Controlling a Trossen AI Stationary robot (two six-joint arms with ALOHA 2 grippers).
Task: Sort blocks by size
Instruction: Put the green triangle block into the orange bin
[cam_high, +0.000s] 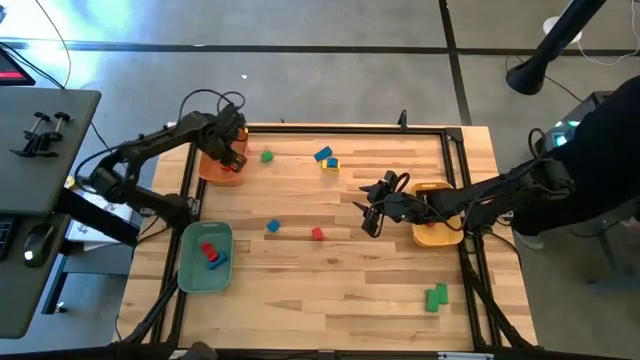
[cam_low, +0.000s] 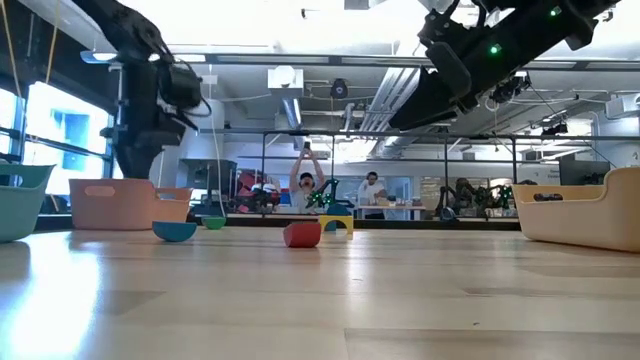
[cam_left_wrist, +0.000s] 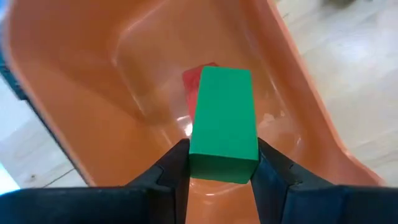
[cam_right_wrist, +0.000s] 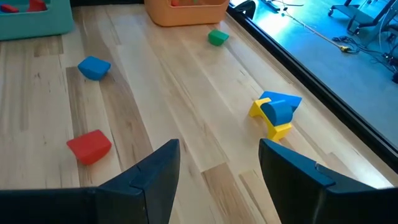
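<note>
My left gripper (cam_left_wrist: 221, 163) is over the orange tray (cam_high: 212, 167) at the table's far left, shut on a long green block (cam_left_wrist: 224, 121). A red block (cam_left_wrist: 194, 78) lies in that tray below it. My right gripper (cam_right_wrist: 217, 168) is open and empty above the table's middle right. Loose on the wood lie a red block (cam_right_wrist: 89, 147), a blue block (cam_right_wrist: 94, 67), a small green block (cam_right_wrist: 217, 38) and a blue block on a yellow arch block (cam_right_wrist: 275, 113). Two green blocks (cam_high: 436, 296) lie near the right front. The teal tray (cam_high: 206, 258) holds red and blue blocks. My left gripper pinches the green block's near end (cam_left_wrist: 222, 165) between its two fingers, on its two long sides. The fingers come from above, pointing down into the orange tray. The block hangs along the fingers, clear of the tray floor.
A yellow tray (cam_high: 437, 232) sits at the table's right edge, behind my right gripper. A black frame rail (cam_right_wrist: 292, 59) runs along the table's far edge. People stand in the room beyond the table.
</note>
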